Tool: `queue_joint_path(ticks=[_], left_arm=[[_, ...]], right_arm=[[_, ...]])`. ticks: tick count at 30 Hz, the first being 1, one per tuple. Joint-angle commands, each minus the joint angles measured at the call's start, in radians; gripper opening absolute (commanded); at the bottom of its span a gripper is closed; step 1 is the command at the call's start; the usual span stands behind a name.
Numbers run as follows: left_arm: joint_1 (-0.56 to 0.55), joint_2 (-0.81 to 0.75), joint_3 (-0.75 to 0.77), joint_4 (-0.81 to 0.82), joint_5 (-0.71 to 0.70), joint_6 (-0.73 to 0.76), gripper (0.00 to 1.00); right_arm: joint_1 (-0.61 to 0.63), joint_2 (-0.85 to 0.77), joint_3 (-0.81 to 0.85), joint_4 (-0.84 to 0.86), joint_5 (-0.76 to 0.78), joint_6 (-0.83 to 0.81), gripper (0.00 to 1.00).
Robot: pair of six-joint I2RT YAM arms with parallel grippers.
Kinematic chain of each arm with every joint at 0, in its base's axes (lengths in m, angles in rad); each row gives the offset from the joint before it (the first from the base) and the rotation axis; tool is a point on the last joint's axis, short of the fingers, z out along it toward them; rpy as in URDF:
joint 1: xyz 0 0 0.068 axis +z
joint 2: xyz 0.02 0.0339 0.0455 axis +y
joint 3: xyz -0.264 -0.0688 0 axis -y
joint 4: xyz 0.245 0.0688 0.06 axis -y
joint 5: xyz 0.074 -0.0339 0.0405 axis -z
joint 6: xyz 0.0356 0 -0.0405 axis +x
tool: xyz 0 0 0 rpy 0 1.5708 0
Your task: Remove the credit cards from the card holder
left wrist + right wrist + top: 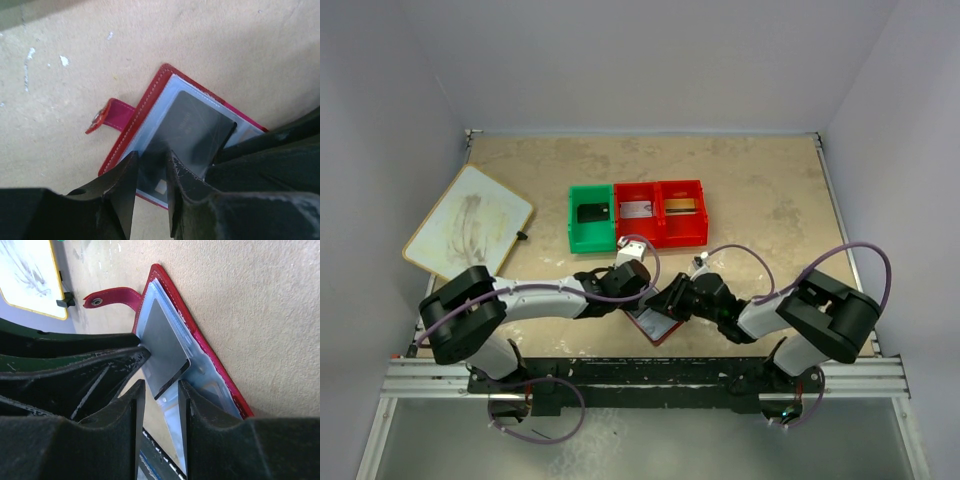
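The dark-red card holder [655, 326] lies open near the table's front edge, its clear sleeves facing up [145, 110] [220, 375]. A dark credit card [195, 130] [160, 345] sticks partly out of a sleeve, one corner lifted. My left gripper [636, 291] [151, 155] stands over that card's near end with jaws apart, the card's face showing through the gap. My right gripper [672, 300] [161, 385] is open over the holder's other side, with the card's corner and a sleeve edge between its fingers. Three more credit cards lie in the bin: black [592, 212], silver [636, 209], gold [682, 206].
A green-and-red bin [660, 185] stands at mid-table behind the grippers. A white board [468, 220] [25, 275] lies at the left, a small black clip [523, 237] by its edge. The holder's red tab [107, 116] [107, 296] points towards the board. Both grippers crowd the holder.
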Motion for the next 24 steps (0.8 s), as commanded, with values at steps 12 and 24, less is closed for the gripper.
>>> queue_joint_path(ticks=[12,24], left_arm=[[0.005,-0.012,-0.045,-0.017,0.007,-0.025,0.19],[0.004,-0.032,-0.054,-0.01,0.001,-0.041,0.17]], right_arm=[[0.006,0.093,-0.029,0.143,0.007,0.034,0.16],[0.006,0.074,-0.052,0.178,0.017,0.035,0.0]])
